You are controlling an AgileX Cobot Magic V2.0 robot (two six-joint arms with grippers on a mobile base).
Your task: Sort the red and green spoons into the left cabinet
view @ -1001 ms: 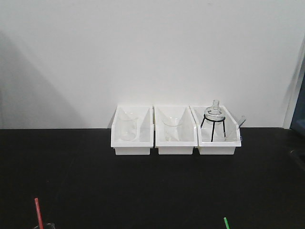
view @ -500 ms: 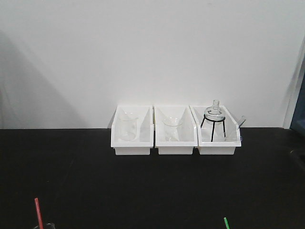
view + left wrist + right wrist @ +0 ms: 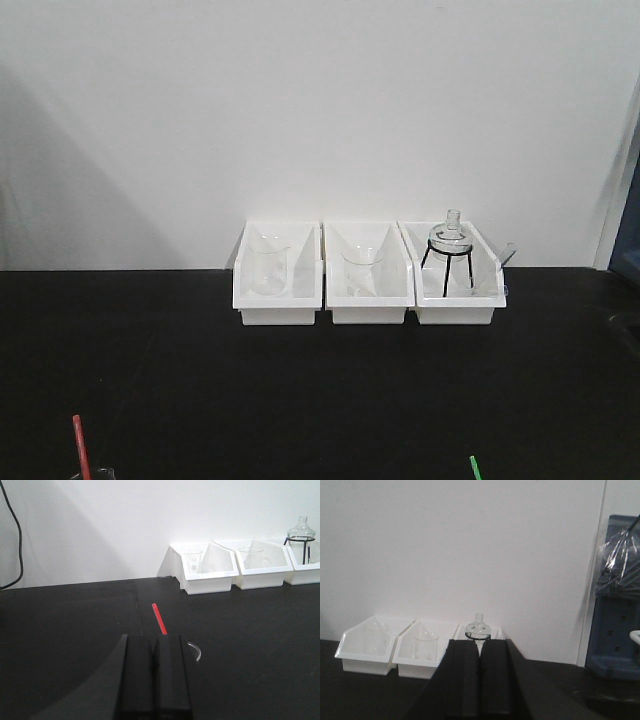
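Red spoon, in clear cup ahead of closed left gripper, sticks up.

Three white bins on black table

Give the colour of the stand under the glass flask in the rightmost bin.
Black. The stand shows best in the exterior front-facing view.

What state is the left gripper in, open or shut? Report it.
Shut. In the left wrist view, the left gripper shows its two black fingers pressed together with no gap.
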